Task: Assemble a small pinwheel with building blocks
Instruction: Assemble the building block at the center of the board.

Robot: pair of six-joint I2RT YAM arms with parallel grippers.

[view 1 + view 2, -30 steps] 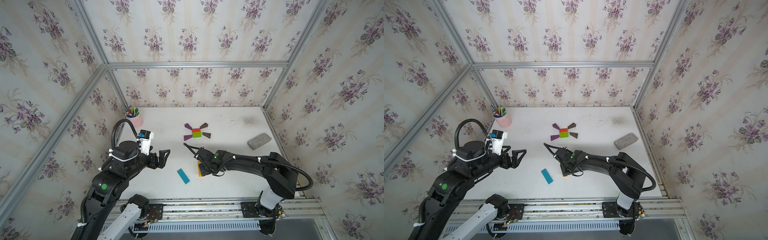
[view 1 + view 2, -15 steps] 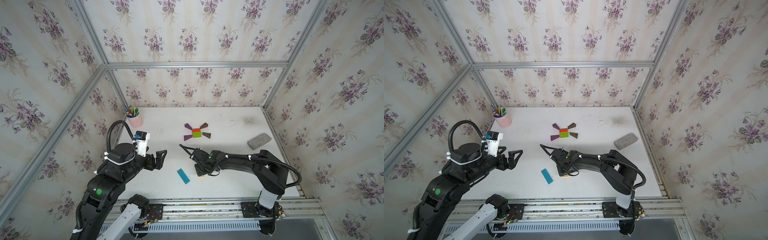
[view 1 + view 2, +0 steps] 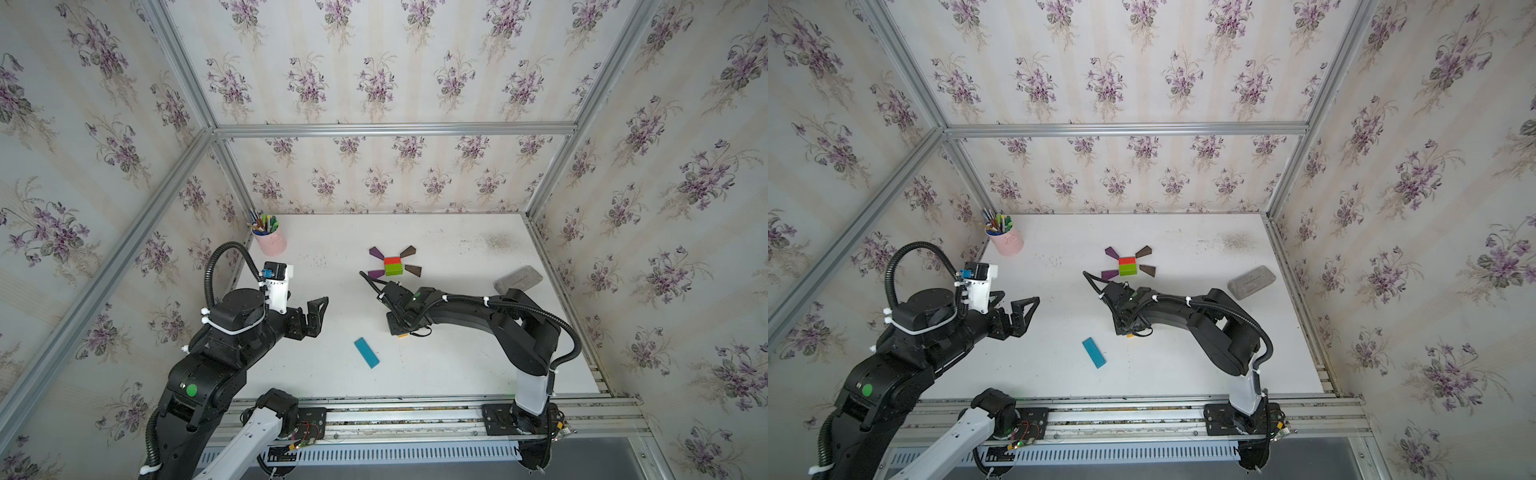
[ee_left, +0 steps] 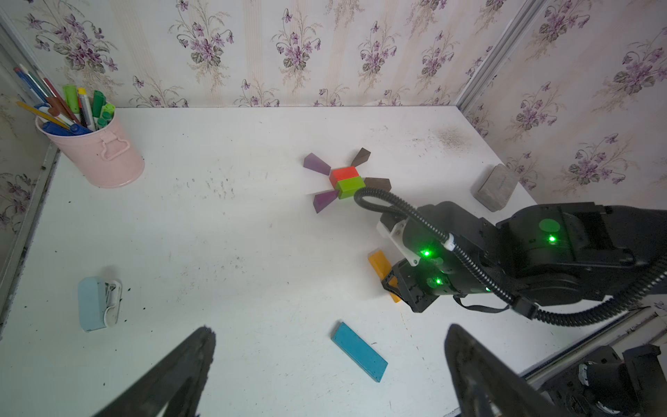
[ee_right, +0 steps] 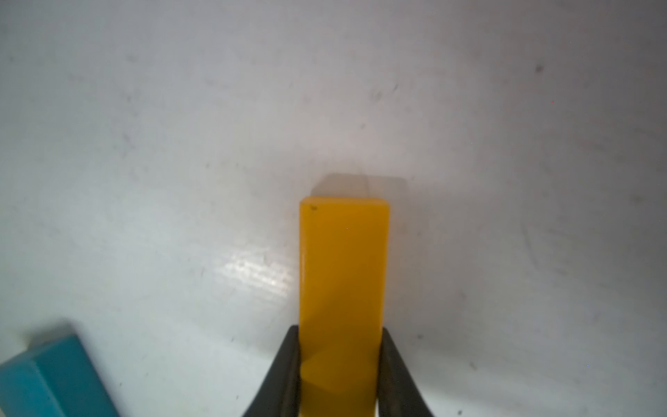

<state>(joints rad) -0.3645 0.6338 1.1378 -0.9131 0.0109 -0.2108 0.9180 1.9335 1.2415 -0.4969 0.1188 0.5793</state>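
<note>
I've got the orange bar (image 5: pixel 343 281) pinched across its width in my right gripper (image 5: pixel 341 335), both black fingers (image 5: pixel 288 361) pressed flat against its long sides, near one end, the other end sticking out ahead over the white table (image 3: pixel 457 365). Whether it has left the surface, I can't tell. The blue bar (image 3: pixel 366 352) lies flat just beside it, loose and skewed, toward my left arm. Further back, the hub sits mid-table: red block (image 3: pixel 392 261) and green block (image 3: pixel 393 269) touching side by side. Two purple wedges (image 3: pixel 376 252) fan off its left corners, two brown wedges (image 3: pixel 408 251) off its right corners. My right wrist hangs just in front of that figure, apart from it. My left gripper (image 4: pixel 329 329) hovers above the table with its fingers spread wide, holding nothing. The pink cup of pens (image 3: pixel 272 243) stands in the far left corner, and a grey block (image 3: pixel 517 279) lies near the right edge.
</note>
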